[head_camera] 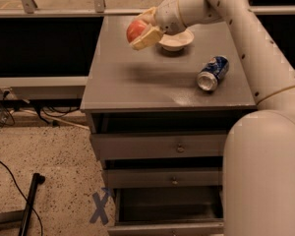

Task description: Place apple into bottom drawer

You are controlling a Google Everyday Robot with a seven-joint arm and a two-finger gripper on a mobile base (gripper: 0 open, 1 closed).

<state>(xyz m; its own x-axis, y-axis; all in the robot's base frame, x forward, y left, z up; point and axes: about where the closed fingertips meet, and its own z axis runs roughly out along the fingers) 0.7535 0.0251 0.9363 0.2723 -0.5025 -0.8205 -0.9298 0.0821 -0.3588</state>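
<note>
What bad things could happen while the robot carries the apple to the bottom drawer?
The gripper holds the apple above the cabinet top; if the grip slips, it might fall and roll off. The soda can lies on its side close to the arm, so a swing could send it rolling. The open bottom drawer sits low under the two upper drawers, so the apple may bump them.

Bowl and can are seen on the grey counter [132, 87], with clutter on the floor.
A white bowl [179, 42] is set at the counter's back, just right of the raised hand [143, 32]. A blue soda can [212, 73] is laid on its side near the right edge. Below, the upper two drawers [157, 145] are shown shut. A blue X [101, 208], a black pole [29, 203] and cables [49, 118] are found on the speckled floor.
</note>
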